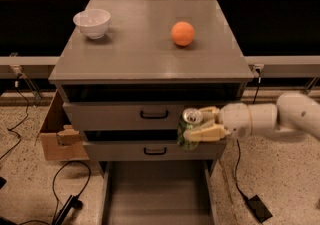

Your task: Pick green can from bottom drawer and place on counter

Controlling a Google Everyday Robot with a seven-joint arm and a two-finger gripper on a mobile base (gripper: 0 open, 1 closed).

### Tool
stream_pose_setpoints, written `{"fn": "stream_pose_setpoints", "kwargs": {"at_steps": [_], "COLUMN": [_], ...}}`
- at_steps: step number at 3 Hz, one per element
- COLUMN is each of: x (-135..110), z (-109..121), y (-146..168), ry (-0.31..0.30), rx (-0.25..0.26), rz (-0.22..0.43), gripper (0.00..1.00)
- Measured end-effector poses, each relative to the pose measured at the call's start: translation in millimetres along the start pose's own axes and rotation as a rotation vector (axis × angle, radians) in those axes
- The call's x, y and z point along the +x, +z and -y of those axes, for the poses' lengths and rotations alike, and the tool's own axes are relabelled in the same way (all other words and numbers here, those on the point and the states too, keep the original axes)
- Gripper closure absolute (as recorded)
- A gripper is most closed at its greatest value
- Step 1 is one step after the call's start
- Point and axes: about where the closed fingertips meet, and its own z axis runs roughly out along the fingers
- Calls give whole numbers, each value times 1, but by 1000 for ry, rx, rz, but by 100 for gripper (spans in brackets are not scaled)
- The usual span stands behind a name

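Currently, at far left, a cardboard box (pixel 56 138) is sitting on the floor against the cabinet's side, well apart from the arm.

On the desk (pixel 135 51) a white bowl (pixel 91 22) is occupying the rear left corner. An orange ball (pixel 183 33) is resting right of centre, toward the back. The front strip and the stretch between bowl and ball are lying bare.

Below, the bottom drawer (pixel 155 194) is standing pulled out, with nothing showing on its grey floor.

The green can (pixel 184 135) is hanging in the air in front of the two upper drawer fronts, just right of their handles and below the desk's front edge. It is tilting, with its silver top turned up toward the camera.

The claw (pixel 199 123) is clamping the can from the right, one finger above and one below. The arm (pixel 280 116) is reaching in level from the right side.

Judgement:
- The sideways grip is likely leaving the can's base free for setting down.
- The desk's front lip is overhanging the drawer fronts, so the can is probably needing to come outward before rising.
- The front right of the desk is offering the nearest landing room.
- The ball is sitting just behind that spot and would roll if nudged.
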Motion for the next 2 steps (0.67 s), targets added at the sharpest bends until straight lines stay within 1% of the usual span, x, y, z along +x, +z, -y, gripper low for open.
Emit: {"fn": "stream_pose_setpoints", "kwargs": {"at_steps": [1,2], "x": [-71,-112], "z": [23,48], "y": [-15,-31], "ry": [-28,-19], "rx": [73,178], "rz": [-38,-71], "gripper": [100,100]}}
